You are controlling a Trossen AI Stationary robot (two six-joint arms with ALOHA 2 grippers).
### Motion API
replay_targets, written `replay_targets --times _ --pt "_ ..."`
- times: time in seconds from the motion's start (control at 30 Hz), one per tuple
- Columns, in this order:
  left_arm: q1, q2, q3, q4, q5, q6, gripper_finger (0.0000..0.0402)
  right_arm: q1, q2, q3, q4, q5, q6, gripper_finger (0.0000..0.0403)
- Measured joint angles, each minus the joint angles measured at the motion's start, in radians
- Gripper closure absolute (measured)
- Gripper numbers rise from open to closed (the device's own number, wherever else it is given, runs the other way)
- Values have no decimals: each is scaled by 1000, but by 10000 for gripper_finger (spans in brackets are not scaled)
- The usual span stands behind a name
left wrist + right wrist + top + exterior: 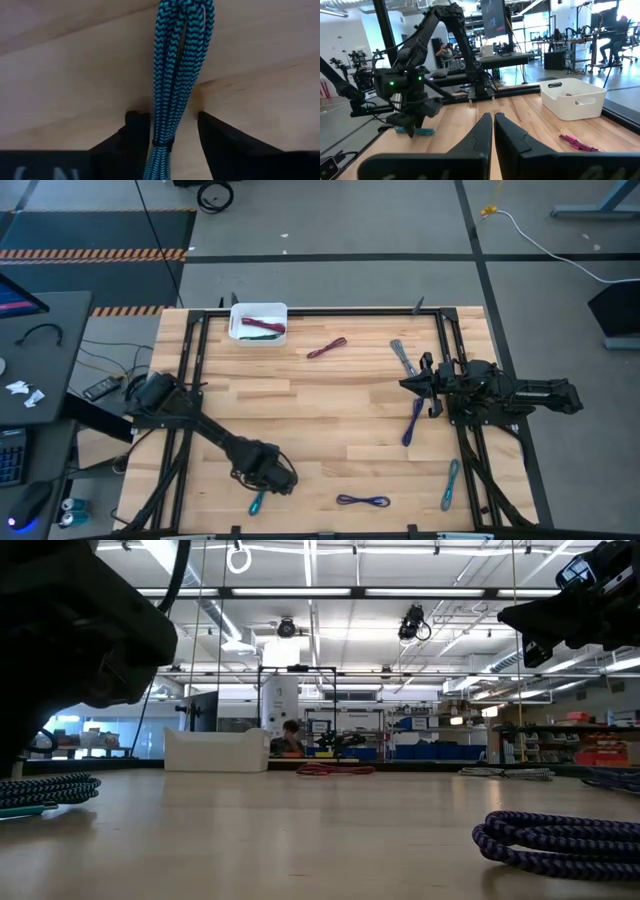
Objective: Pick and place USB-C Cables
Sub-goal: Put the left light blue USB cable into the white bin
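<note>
Teal cable lies flat on the tabletop, between the open left tool fingers, apparently ungripped; next: close, lift. Right tool, closed and empty, hovers clear

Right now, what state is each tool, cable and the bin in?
left tool: open, fingers either side of the teal cable, low at the table's near edge.
teal cable: flat on the wood, not yet gripped.
right tool: shut, empty, raised above the table's right side.
white bin: upright, holding a maroon cable and a green one.
maroon cable: loose on the table, outside the bin.
purple cable: loose near the front edge.
</note>
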Motion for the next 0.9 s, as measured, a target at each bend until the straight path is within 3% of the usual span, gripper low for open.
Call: replay_targets --times 0.33,0.57,0.73,0.9 --pt "15 2 -2 -45 55 240 371 0 0 0 0 0 0 380" --pt "86 -89 -6 -190 107 448 374 0 0 0 0 0 0 380" --pt "203 -198 0 -391 8 753 375 0 0 0 6 0 0 380" --pt "359 -267 80 -649 -258 1216 375 0 0 0 12 0 0 380"
